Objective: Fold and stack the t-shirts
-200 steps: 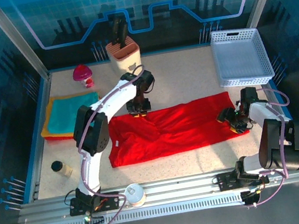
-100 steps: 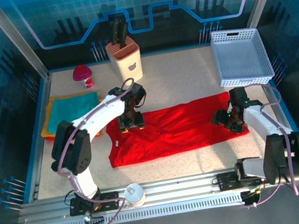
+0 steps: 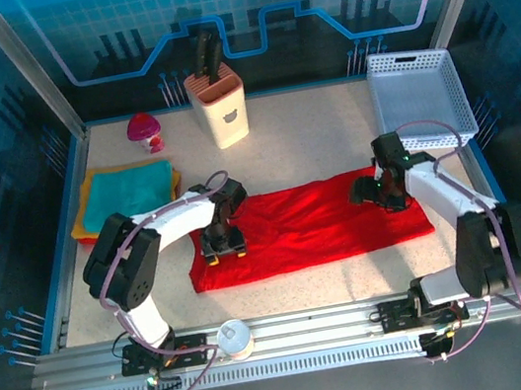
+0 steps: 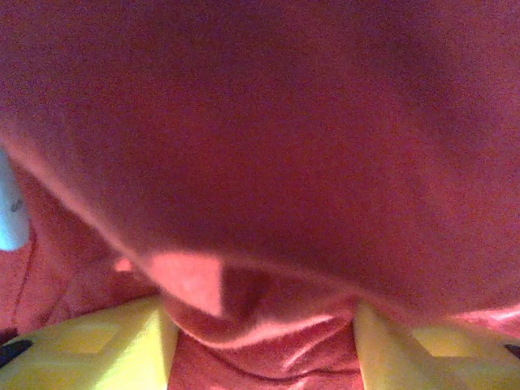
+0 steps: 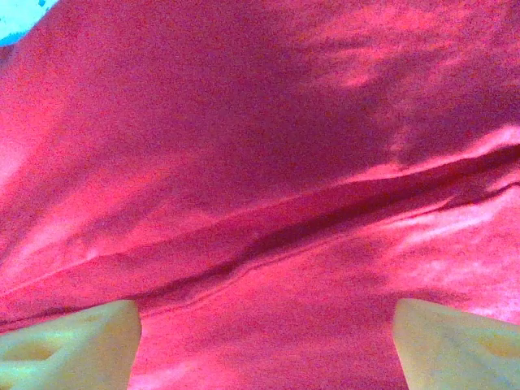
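Observation:
The large red t-shirt (image 3: 316, 226) lies spread across the middle of the table. My left gripper (image 3: 222, 244) is low over its left part. In the left wrist view the gripper (image 4: 260, 345) is open, its yellow fingers (image 4: 97, 349) apart, with a loose fold of the red t-shirt (image 4: 268, 162) bulging between them. My right gripper (image 3: 380, 190) is over the shirt's right part near the back edge. It is open wide (image 5: 268, 345) above the flat red t-shirt (image 5: 260, 146), its fingertips (image 5: 73, 337) clear of the cloth. Folded teal (image 3: 130, 192), orange and yellow t-shirts are stacked at the left.
A white perforated basket (image 3: 419, 98) stands at the back right, close behind the right arm. A knife block (image 3: 218, 110) and a pink cup (image 3: 144, 132) stand along the back. A white roll (image 3: 233, 338) sits on the front rail.
The left gripper moved from the shirt's back edge toward the near left and opened. The right gripper moved back and left across the shirt, opening wider.

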`<action>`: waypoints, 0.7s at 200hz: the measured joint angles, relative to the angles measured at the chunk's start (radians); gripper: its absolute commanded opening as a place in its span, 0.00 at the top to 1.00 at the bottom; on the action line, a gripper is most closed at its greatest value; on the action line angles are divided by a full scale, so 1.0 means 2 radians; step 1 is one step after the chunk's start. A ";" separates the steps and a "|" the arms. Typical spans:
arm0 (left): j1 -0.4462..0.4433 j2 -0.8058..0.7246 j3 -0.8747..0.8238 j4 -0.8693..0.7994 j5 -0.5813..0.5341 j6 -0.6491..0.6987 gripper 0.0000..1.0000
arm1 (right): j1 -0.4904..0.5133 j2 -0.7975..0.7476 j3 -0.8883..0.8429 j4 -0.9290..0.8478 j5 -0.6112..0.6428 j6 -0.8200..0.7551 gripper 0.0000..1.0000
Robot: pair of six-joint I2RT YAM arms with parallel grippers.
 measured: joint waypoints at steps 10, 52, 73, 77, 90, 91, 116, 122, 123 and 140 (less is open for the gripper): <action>0.001 0.000 0.004 -0.004 -0.001 0.000 0.41 | 0.001 0.024 0.018 0.000 0.003 0.000 0.19; 0.002 0.005 0.070 -0.014 -0.003 0.006 0.47 | 0.005 0.106 0.060 0.006 0.032 0.001 0.25; 0.002 0.045 0.126 -0.013 -0.001 0.017 0.51 | 0.005 0.138 0.070 0.005 0.047 0.002 0.26; 0.002 0.055 0.135 -0.012 0.001 0.021 0.51 | 0.005 0.143 0.072 0.005 0.049 0.002 0.27; 0.002 0.090 0.158 -0.009 0.003 0.027 0.53 | 0.006 0.155 0.075 0.002 0.052 0.002 0.27; 0.002 0.093 0.160 -0.009 0.003 0.028 0.53 | 0.006 0.156 0.076 0.002 0.052 0.002 0.27; 0.003 0.154 0.216 -0.043 0.011 0.044 0.54 | 0.021 0.159 0.076 -0.007 0.060 0.002 0.27; 0.003 0.163 0.233 -0.048 0.013 0.050 0.54 | 0.029 0.159 0.076 -0.012 0.062 0.002 0.27; 0.003 0.164 0.235 -0.049 0.013 0.051 0.54 | 0.030 0.159 0.076 -0.012 0.062 0.002 0.27; 0.003 0.201 0.292 -0.066 0.015 0.063 0.55 | 0.056 0.158 0.073 -0.022 0.062 0.003 0.27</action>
